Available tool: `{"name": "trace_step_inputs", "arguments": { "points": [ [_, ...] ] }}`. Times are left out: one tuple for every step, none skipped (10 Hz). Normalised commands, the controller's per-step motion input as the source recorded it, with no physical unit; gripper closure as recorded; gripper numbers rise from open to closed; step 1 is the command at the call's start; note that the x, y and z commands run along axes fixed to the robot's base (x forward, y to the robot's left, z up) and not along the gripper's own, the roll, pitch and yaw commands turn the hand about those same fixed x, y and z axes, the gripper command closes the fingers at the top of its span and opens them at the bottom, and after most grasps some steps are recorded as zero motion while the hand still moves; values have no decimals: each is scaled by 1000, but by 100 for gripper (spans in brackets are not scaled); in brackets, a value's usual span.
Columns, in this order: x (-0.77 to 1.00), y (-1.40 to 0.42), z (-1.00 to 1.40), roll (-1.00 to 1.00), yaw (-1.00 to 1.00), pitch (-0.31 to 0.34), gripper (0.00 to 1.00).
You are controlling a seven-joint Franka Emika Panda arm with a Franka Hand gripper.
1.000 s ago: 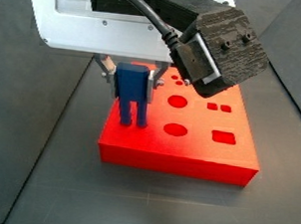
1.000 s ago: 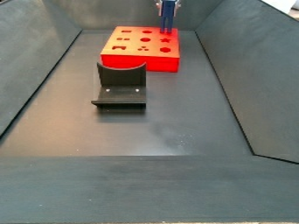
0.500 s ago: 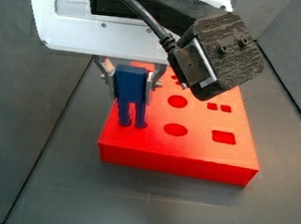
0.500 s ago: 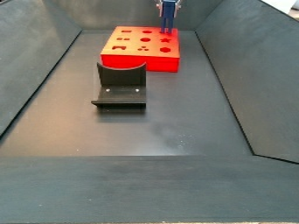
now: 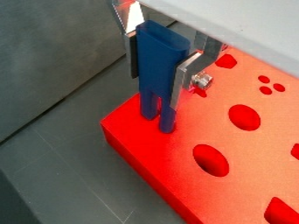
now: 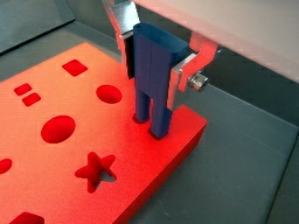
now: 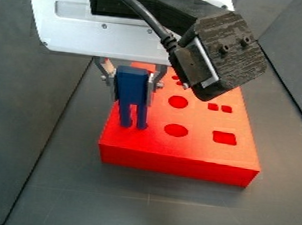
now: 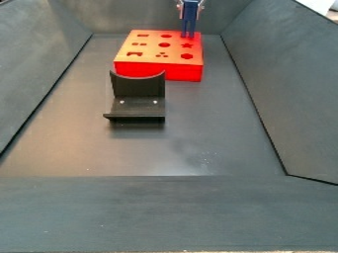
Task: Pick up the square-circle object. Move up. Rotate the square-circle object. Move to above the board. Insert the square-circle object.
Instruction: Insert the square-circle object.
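Note:
The blue square-circle object [image 5: 156, 66] [image 6: 152, 74] stands upright between my gripper's silver fingers in both wrist views. My gripper [image 5: 158, 61] [image 6: 152, 61] is shut on it. The object's two lower prongs reach down to the top of the red board [image 5: 233, 149] [image 6: 70, 166] near a corner; whether they enter holes I cannot tell. In a side view the object [image 7: 130, 94] hangs under the white gripper body [image 7: 102, 24] over the board [image 7: 183, 153]. In a side view the gripper [image 8: 189, 12] and object are small at the far edge of the board [image 8: 158, 57].
The dark fixture [image 8: 136, 94] stands on the floor just in front of the board. Sloped dark walls [image 8: 40, 89] enclose the floor. The board's top has a star hole [image 6: 97, 168], round holes [image 6: 56, 129] and square holes [image 7: 224, 138].

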Motion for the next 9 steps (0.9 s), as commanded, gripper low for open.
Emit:
{"name": "trace_step_inputs", "arguments": {
  "points": [
    [191,0,-317,0,6,-34,100],
    [246,0,-294,0,3,-26,100],
    [143,0,-337,0,0,-49,100],
    [40,-11,-391,4,0,-67,100],
    [0,-103,-557,57,0,-133,100],
    [0,-80,-554,43,0,-106,100],
    [49,0,-280,0,0,-44,100],
    [3,0,-146,-27,0,-34,100],
    [0,0,-109,-4,0,-60,100]
  ]
}}
